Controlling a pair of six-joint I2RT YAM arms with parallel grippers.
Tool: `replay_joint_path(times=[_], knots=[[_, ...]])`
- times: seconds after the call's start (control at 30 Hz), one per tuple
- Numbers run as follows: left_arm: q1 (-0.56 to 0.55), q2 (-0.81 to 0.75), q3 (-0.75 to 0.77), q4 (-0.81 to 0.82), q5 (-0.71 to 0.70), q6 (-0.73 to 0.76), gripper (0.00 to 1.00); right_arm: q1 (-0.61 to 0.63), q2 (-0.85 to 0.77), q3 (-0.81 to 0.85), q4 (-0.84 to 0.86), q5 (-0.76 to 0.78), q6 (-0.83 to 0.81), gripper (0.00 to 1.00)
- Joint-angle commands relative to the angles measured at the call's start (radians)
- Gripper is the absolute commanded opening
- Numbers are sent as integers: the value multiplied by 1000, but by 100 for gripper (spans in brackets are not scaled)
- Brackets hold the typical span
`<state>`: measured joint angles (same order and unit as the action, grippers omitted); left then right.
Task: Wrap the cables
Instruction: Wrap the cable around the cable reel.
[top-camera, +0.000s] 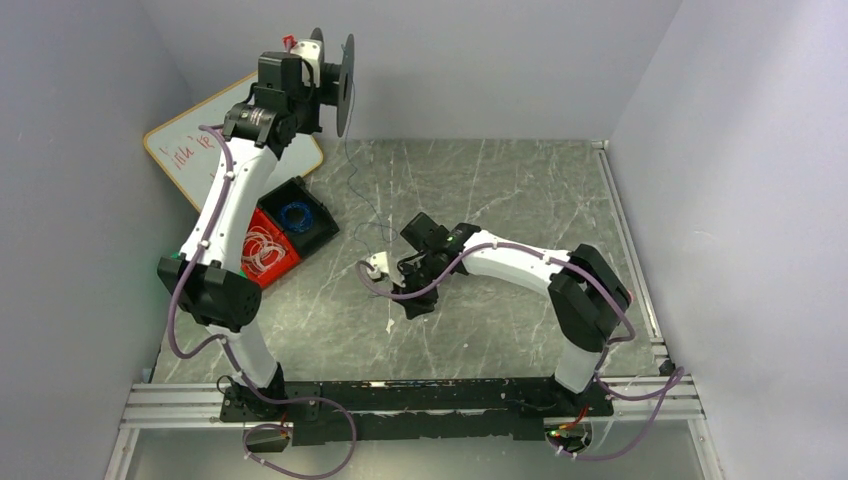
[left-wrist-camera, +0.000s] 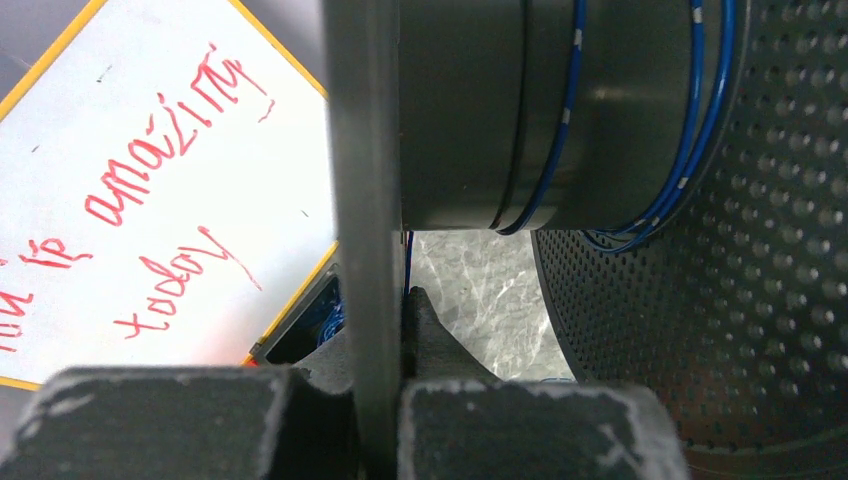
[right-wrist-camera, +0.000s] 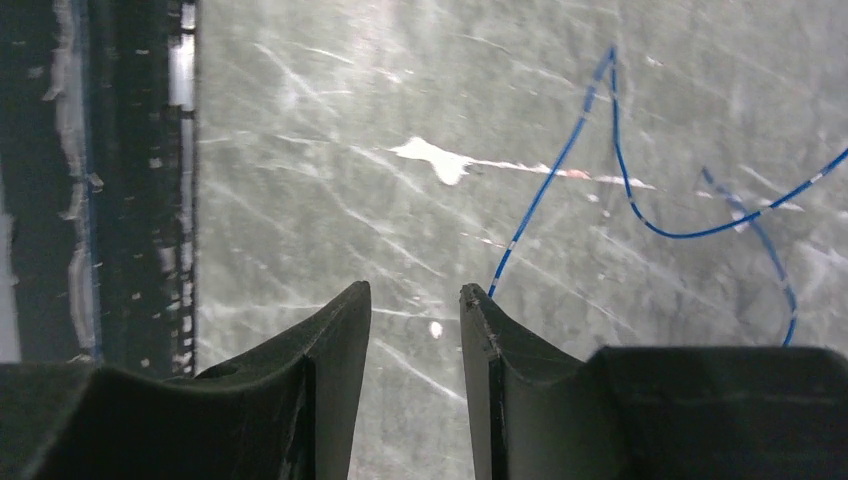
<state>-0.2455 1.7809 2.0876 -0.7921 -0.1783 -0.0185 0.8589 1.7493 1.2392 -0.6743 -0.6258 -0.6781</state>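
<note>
Left wrist view alone shows the grip. The left gripper (left-wrist-camera: 385, 322) has its fingers pressed together on the thin edge of one flange of the spool (left-wrist-camera: 470, 110). Several turns of blue wire (left-wrist-camera: 570, 110) lie around the grey hub, bunched towards the perforated flange on the right. The whiteboard (left-wrist-camera: 150, 200) with its red handwriting fills the left.

Right wrist view adds what the overhead view cannot resolve. The right gripper (right-wrist-camera: 415, 290) hangs just above the marble table (right-wrist-camera: 300, 150), its fingers spread by a narrow gap with nothing between them. The loose strand of wire meets the tip of the right-hand finger (right-wrist-camera: 480, 310) and wanders away across the stone.

Top external view gives the layout. The spool is held high over the far left corner, close to the far wall. The wire drops from it as a hair-thin line to the table's middle, beside the right gripper. A bin (top-camera: 322, 228) at the left holds a blue coil (top-camera: 296, 215) in its black compartment and whitish coils (top-camera: 260, 250) in its red one. Right of the right arm, marble runs to a metal strip at the wall.
</note>
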Motion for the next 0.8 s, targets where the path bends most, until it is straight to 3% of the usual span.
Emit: replay_joint_path(times=[0.0,0.2,0.3,0.47,0.77], knots=[[-3,-97,23,83,-20,6,2,2,21,-26,150,150,71,41],[-3,-104,21,84,-26,41,2,2,12,-41,198,209,69,33],[-4,-106,25,82,-26,44,2,2,18,-8,134,161,35,29],[-3,-110,13,86,-31,51,2,-3,-73,36,-9,28,-87,38],[-4,-116,-3,87,-30,41,2,-9,-74,8,79,120,-23,47]])
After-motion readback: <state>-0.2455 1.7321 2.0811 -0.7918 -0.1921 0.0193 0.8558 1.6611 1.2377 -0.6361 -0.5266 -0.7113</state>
